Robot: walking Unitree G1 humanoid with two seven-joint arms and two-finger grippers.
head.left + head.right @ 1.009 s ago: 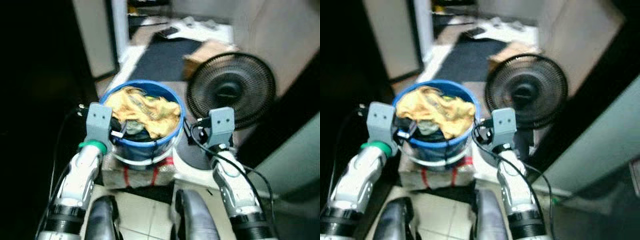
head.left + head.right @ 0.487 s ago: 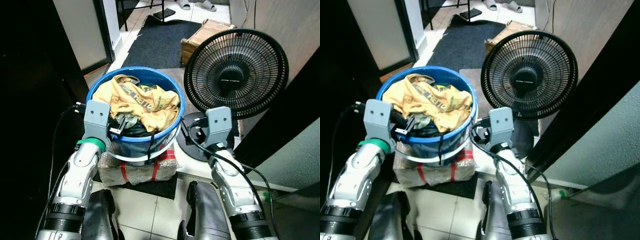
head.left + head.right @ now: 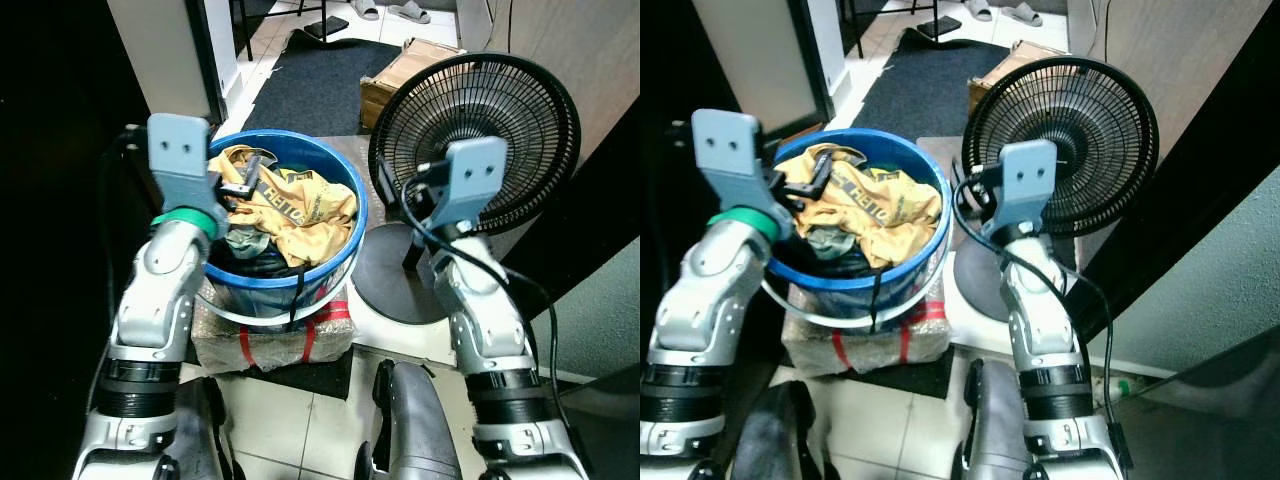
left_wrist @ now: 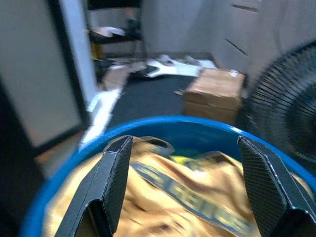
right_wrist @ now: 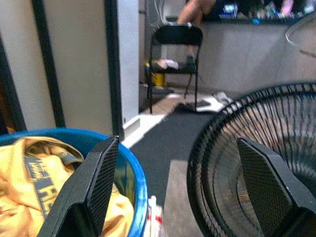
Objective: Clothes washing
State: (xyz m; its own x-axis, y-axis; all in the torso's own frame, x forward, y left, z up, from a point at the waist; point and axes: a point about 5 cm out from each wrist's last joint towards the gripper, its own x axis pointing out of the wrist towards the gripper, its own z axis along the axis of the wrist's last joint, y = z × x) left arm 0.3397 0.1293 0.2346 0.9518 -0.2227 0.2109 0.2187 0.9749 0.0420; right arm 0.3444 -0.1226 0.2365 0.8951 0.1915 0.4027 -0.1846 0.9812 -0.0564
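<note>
My left gripper [image 3: 243, 187] raised from the near rim of the blue bucket [image 3: 340, 262] to above the yellow shirt [image 3: 300, 205], fingers spread, my right gripper [image 5: 173, 182] lifted up against the black fan [image 3: 500, 130], fingers apart

Blue bucket [image 3: 930, 255] holds yellow shirt [image 3: 875, 205]; black fan [image 3: 1080, 130] just beside; both arms raised.

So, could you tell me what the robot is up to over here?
It is standing over a blue bucket heaped with laundry, a yellow shirt on top. The left gripper is open above the left side of the bucket, over the shirt, holding nothing. The right gripper is open too, raised between the bucket and a black fan. The bucket sits on a wrapped block.
</note>
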